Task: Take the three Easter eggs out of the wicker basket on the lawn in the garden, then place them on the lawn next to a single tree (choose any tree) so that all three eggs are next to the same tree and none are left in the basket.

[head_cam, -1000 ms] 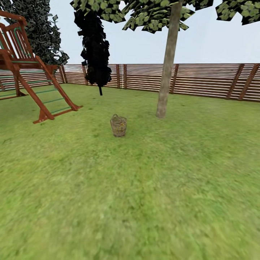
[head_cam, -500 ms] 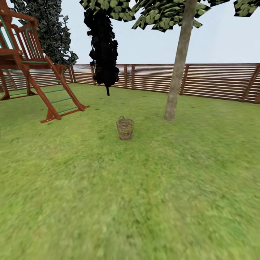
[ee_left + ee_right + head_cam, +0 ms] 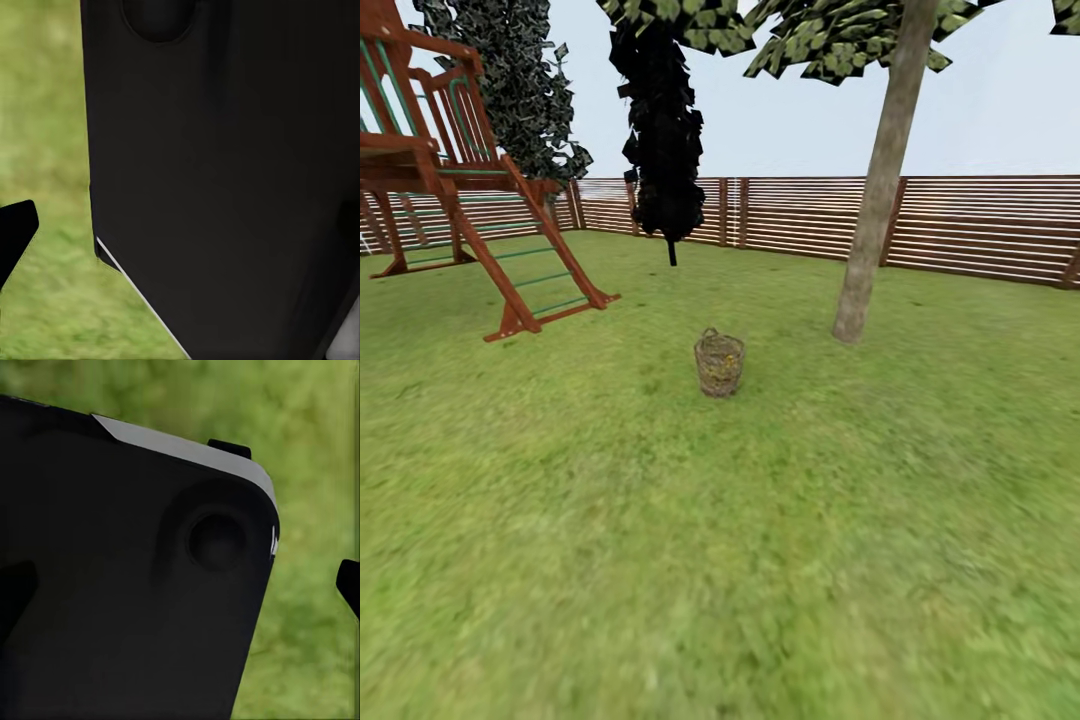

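Closer now, the wicker basket (image 3: 719, 364) sits lower and larger in the head view as the robot approaches across the lawn (image 3: 660, 560). Next it must close in on the basket; whether either pincer is spread, I cannot tell.

Lawn (image 3: 660, 560): wicker basket (image 3: 719, 364) mid, tree (image 3: 870, 220) just right/behind, play frame (image 3: 470, 200) left.
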### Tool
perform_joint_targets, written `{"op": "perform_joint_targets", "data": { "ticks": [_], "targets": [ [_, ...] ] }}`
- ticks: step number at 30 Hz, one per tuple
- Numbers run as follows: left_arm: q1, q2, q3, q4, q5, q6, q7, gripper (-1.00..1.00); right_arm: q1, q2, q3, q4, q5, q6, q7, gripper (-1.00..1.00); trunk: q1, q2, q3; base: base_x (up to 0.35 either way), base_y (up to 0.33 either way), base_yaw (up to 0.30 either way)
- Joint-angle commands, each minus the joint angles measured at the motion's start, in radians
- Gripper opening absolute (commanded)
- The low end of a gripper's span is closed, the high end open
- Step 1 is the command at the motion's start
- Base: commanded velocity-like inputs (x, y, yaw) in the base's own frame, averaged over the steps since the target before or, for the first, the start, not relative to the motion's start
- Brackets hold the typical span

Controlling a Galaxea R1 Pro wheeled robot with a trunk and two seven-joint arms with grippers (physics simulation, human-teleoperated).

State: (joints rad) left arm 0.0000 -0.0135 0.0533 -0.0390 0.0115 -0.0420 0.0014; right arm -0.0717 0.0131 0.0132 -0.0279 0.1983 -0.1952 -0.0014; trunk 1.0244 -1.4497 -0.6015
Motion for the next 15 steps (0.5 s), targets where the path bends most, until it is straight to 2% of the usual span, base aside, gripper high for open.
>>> {"op": "perform_joint_targets", "data": {
  "ticks": [1, 5, 8, 15],
  "targets": [
    [0.0, 0.0, 0.005, 0.0, 0.001, -0.002, 0.0, 1.0, 0.0, 0.0, 0.001, 0.001, 0.004, -0.003, 0.0, 1.0, 0.001, 0.0, -0.001, 0.337, 0.0, 0.022],
    [0.0, 0.0, 0.005, 0.0, 0.001, -0.002, 0.0, 1.0, 0.0, -0.002, 0.002, 0.005, 0.004, 0.002, 0.0, 1.0, 0.001, 0.0, -0.001, 0.337, 0.0, 0.006],
    [0.0, 0.0, 0.005, 0.0, 0.001, -0.001, -0.001, 1.0, 0.0, -0.001, 0.009, 0.004, 0.023, 0.002, -0.002, 1.0, 0.001, 0.0, -0.001, 0.337, 0.0, 0.001],
    [0.0, -0.001, 0.005, -0.001, 0.001, -0.002, 0.0, 1.0, 0.0, 0.002, 0.008, -0.001, 0.026, 0.0, -0.005, 1.0, 0.001, 0.0, -0.001, 0.337, 0.0, 0.0]
  ]
}}
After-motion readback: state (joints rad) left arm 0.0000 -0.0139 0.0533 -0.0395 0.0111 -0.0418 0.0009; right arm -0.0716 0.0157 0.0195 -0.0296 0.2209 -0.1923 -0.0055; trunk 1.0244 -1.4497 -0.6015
